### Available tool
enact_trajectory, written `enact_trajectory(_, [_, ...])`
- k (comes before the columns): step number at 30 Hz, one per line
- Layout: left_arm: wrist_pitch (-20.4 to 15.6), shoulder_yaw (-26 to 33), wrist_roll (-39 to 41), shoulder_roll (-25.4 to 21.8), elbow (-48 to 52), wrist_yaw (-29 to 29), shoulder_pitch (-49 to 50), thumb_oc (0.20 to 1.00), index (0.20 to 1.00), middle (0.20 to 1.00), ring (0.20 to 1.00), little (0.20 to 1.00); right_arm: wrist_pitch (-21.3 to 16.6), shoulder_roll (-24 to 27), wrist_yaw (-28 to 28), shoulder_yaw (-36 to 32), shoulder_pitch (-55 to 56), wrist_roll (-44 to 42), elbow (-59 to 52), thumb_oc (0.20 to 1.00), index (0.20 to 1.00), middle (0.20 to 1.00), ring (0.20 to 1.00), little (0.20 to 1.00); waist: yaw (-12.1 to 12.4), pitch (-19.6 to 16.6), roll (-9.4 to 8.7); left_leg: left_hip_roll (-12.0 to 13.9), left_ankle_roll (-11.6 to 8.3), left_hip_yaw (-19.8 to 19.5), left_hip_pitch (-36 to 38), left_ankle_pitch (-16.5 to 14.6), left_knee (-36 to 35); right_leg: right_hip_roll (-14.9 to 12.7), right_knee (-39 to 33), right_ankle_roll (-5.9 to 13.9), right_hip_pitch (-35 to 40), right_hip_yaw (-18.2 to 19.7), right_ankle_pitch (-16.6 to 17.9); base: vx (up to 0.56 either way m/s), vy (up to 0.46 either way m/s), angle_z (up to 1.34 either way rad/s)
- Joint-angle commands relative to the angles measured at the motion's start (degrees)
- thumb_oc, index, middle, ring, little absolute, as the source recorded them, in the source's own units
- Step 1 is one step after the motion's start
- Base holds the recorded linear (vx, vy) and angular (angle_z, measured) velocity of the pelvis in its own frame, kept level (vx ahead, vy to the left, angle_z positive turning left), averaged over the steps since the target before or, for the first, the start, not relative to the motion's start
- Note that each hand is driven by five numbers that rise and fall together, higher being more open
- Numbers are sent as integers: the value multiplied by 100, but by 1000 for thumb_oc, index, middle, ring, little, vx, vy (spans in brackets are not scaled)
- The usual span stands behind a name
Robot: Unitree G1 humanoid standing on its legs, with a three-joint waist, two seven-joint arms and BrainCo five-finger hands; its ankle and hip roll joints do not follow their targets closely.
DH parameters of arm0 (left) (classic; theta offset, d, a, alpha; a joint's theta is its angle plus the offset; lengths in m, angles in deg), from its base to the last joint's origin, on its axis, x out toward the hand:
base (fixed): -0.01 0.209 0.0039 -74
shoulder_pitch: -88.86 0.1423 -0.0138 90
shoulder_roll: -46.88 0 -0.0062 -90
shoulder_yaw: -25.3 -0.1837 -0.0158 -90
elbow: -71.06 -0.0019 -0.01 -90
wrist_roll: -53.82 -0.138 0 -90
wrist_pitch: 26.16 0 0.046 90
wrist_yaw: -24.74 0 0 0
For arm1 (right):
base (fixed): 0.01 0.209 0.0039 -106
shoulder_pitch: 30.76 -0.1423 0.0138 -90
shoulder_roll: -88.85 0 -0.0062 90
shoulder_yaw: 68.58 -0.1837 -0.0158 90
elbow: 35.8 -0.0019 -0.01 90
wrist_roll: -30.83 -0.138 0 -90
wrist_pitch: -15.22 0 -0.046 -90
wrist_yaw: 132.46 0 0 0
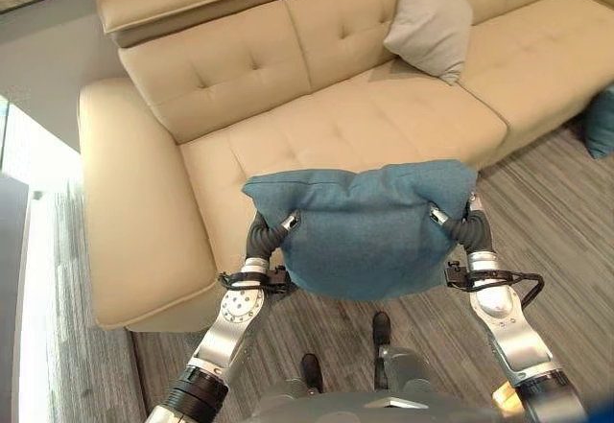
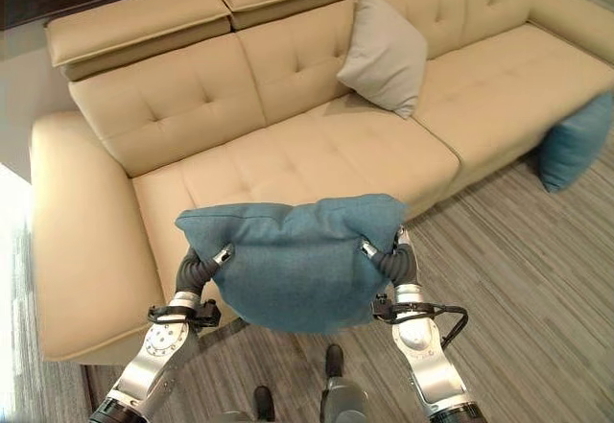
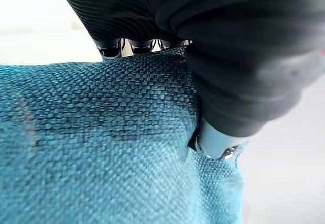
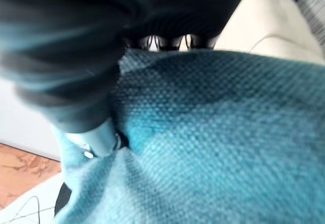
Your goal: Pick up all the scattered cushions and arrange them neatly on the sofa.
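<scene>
I hold a teal cushion [image 1: 369, 236] in the air between both hands, just in front of the beige sofa's [image 1: 365, 121] seat edge. My left hand [image 1: 269, 235] grips its left upper corner and my right hand [image 1: 466, 228] its right upper corner. In the left wrist view the thumb [image 3: 216, 144] digs into the fabric [image 3: 101, 148] while the fingers curl over the cushion's edge. The right wrist view shows the same grip of my right hand [image 4: 66, 56]. A grey cushion [image 1: 429, 20] leans upright against the sofa's backrest. A second teal cushion [image 2: 573, 143] rests on the floor against the sofa's right part.
The sofa's wide armrest [image 1: 134, 212] lies to the left of the held cushion. The seat [image 2: 288, 164] between the armrest and the grey cushion is bare. Grey wood-pattern floor [image 2: 518, 279] stretches to the right.
</scene>
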Motion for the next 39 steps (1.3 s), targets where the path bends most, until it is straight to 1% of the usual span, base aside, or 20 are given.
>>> enact_trajectory(1, [-603,-130,60,39,597,-229,-480,200,200,200,200,200,-551,38,-60,-191,-334,120,-632,200,200,200,200,200,-103,-250,-165,-53,-220,-277,-414,-372,1442,-66,547,310,233,110,-935,135,-223,19])
enact_trajectory(3, [-582,-103,77,69,579,-195,-445,200,200,200,200,200,-512,82,-70,-229,-281,28,-626,200,200,200,200,200,-33,-193,-240,-8,-185,-205,-838,-201,1917,-36,436,189,456,100,-1027,156,-190,4])
enact_trajectory(5, [-542,-84,51,59,528,-226,-400,200,200,200,200,200,-492,94,-55,-294,-225,4,-646,200,200,200,200,200,6,-236,-282,-22,-82,-29,-1093,-256,1433,-14,271,226,652,67,-1084,239,-106,0])
enact_trajectory(6, [-492,-94,25,56,484,-238,-424,200,200,200,200,200,-482,114,-63,-328,-208,-33,-645,200,200,200,200,200,24,-257,-229,-12,-82,170,-1257,165,859,72,188,238,809,47,-1167,281,-51,8])
enact_trajectory(8, [-461,-86,-19,68,469,-216,-477,200,200,200,200,200,-455,101,-140,-370,-237,-79,-606,200,200,200,200,200,56,-228,-136,12,-153,514,-1453,510,392,193,189,214,978,61,-1321,272,14,12])
enact_trajectory(10, [-485,-74,1,75,499,-246,-433,200,200,200,200,200,-466,67,-130,-363,-236,-38,-653,200,200,200,200,200,43,-288,-43,60,-112,583,-1199,533,82,240,252,226,1028,48,-1419,239,65,-4])
enact_trajectory(14, [-451,-99,-47,59,580,-245,-289,200,200,200,200,200,-440,8,-86,-297,-280,26,-610,200,200,200,200,200,118,-439,-8,-149,35,411,-890,452,-122,149,479,292,1161,150,-1615,245,102,-23])
enact_trajectory(16, [-436,-66,-62,30,625,-289,-217,200,200,200,200,200,-434,-67,-16,-264,-321,53,-583,200,200,200,200,200,203,-504,30,-280,213,363,-579,296,-281,-40,1181,450,1007,151,-1648,232,171,-10])
enact_trajectory(18, [-434,-75,-60,-14,680,-302,-196,200,200,200,200,200,-411,-126,51,-234,-362,49,-572,200,200,200,200,200,202,-447,85,-342,345,308,-400,221,-332,-173,1971,615,695,171,-1437,125,136,1])
enact_trajectory(19, [-448,-55,-113,-72,704,-300,-197,200,200,200,200,200,-429,-180,78,-214,-375,51,-558,200,200,200,200,200,159,-374,113,-367,420,196,-246,188,-426,-150,2604,699,316,379,-1287,154,94,50])
enact_trajectory(20, [-476,-31,-142,-80,709,-298,-207,200,200,200,200,200,-446,-215,84,-188,-419,63,-534,200,200,200,200,200,130,-336,158,-372,425,115,-128,164,-521,-120,2627,645,0,538,-1314,141,43,58])
enact_trajectory(23, [-526,7,-98,-72,710,-308,-229,200,200,200,200,200,-454,-186,67,-166,-527,117,-517,200,200,200,200,200,56,-288,176,-395,406,-45,-35,130,-605,53,1910,560,-298,793,-1245,133,-72,25])
enact_trajectory(24, [-540,20,-87,-37,679,-317,-278,200,200,200,200,200,-450,-180,40,-200,-542,111,-493,200,200,200,200,200,-72,-256,108,-502,397,-262,23,63,-590,251,1200,595,-520,1324,-975,122,-105,19])
enact_trajectory(25, [-542,22,-86,-35,677,-319,-279,200,200,200,200,200,-451,-178,39,-198,-545,111,-490,200,200,200,200,200,-79,-247,123,-488,397,-271,34,49,-585,261,1148,595,-480,1313,-953,174,-162,29])
enact_trajectory(26, [-563,32,-114,-28,612,-301,-354,200,200,200,200,200,-442,-166,8,-212,-539,147,-456,200,200,200,200,200,-173,-210,76,-557,361,-441,87,-4,-600,418,877,671,-627,1694,-761,165,-187,73])
enact_trajectory(30, [-594,83,-108,13,589,-361,-385,200,200,200,200,200,-481,-103,60,-340,-393,123,-425,200,200,200,200,200,-201,-340,-43,-474,170,-618,84,-231,-362,282,342,543,-133,1562,-603,191,-295,90])
enact_trajectory(33, [-594,95,-87,39,603,-346,-426,200,200,200,200,200,-478,-7,19,-499,-264,102,-451,200,200,200,200,200,-271,-326,-118,-295,-1,-420,-220,-407,351,155,164,435,174,1253,-670,82,-210,64])
enact_trajectory(34, [-593,111,-111,51,608,-344,-435,200,200,200,200,200,-443,79,5,-600,-189,107,-458,200,200,200,200,200,-316,-301,-164,-119,-39,-102,-403,-389,692,78,97,355,327,1055,-753,51,-171,99])
enact_trajectory(36, [-582,127,-138,46,594,-338,-444,200,200,200,200,200,-412,160,-10,-698,-146,145,-477,200,200,200,200,200,-355,-295,-179,48,-53,117,-502,-307,744,54,47,309,445,898,-821,67,-101,137])
enact_trajectory(39, [-532,176,-298,39,597,-275,-568,200,200,200,200,200,-384,329,-123,-881,-151,227,-543,200,200,200,200,200,-362,-353,-189,233,-161,369,-695,244,203,62,-78,320,679,618,-945,141,-36,61])
